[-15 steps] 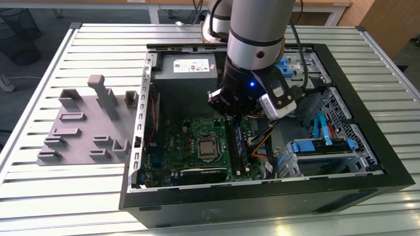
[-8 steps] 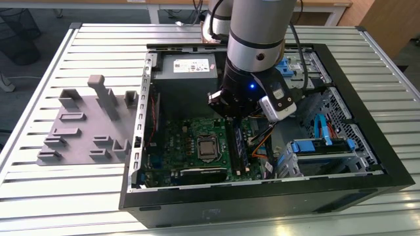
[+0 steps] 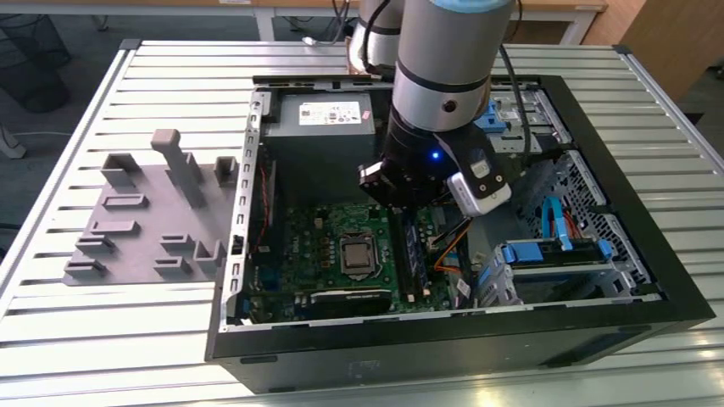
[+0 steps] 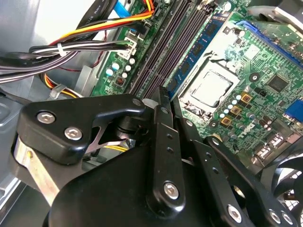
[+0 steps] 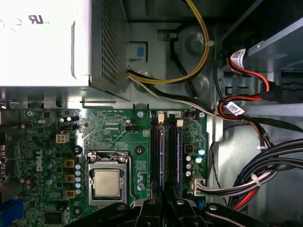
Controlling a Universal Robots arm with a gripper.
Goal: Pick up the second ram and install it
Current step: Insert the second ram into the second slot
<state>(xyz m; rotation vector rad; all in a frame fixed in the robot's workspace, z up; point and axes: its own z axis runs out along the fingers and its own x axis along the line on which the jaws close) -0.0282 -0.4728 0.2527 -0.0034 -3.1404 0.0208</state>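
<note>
Over the memory slots of the motherboard [image 3: 339,246], inside the open PC case [image 3: 633,212] on the slatted worktop [image 3: 114,339], we've got the hand [image 4: 161,94] hanging pretty much straight down. Its fingers [image 4: 166,142] look pinched together and there's most likely something thin, such as a stick, between them, so it reads more like a grabber than a pusher right now. The second ram [image 5: 178,151] is, as far as we can judge, the bluish stick standing in the slot farther from the CPU socket [image 5: 106,182], next to another stick [image 5: 160,146] nearer the socket, though we can't say for sure which is which. It makes sense for the arm to be vertical there, since a stick only goes in straight down. The grey parts tray [image 3: 136,220] sits near the worktop's edge on the exterior view's left.
</note>
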